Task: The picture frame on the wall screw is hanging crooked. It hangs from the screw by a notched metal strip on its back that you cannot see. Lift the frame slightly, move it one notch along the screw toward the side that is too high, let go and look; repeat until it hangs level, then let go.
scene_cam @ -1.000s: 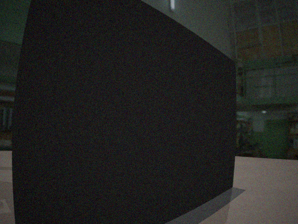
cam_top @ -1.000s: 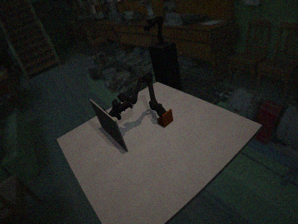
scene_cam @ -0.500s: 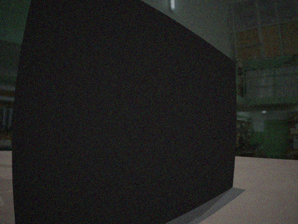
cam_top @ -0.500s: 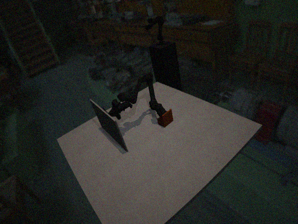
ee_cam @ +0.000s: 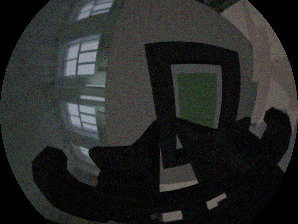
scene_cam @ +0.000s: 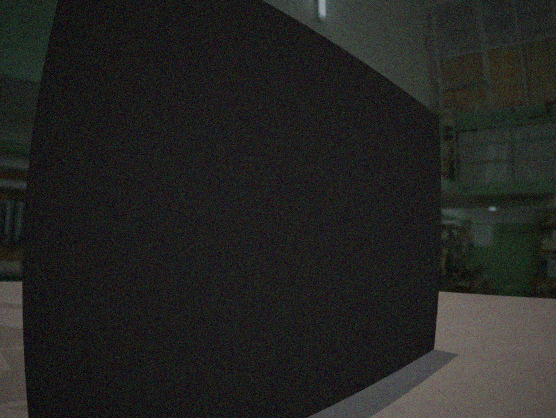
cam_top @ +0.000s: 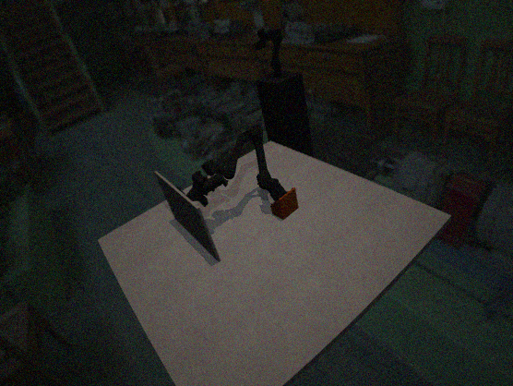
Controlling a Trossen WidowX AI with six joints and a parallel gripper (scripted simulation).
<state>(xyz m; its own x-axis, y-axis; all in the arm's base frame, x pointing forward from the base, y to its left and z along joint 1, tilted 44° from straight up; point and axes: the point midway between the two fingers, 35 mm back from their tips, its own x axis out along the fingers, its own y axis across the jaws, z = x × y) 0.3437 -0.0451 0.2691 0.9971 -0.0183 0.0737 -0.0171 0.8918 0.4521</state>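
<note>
The picture frame (ee_cam: 192, 54) shows in the wrist view as a black border with a pale inner edge around a green picture. Its left bar slants against the panel's edge beside it; I cannot tell how far from level it hangs. My gripper (ee_cam: 165, 122) (cam_top: 196, 199) is shut on the frame's near part, which the dark fingers partly cover. The upright wall panel (cam_top: 186, 217) (scene_cam: 225, 225) (ee_cam: 132, 95) stands on the table. It hides the frame in the top and exterior views. The screw and the notched strip are not visible.
The pale table (cam_top: 295, 286) (scene_cam: 490, 340) bears the panel. The black arm (cam_top: 260, 157) arches from an orange block (cam_top: 286, 204) toward the panel. A dark pedestal (cam_top: 286, 111) stands behind the table's far corner.
</note>
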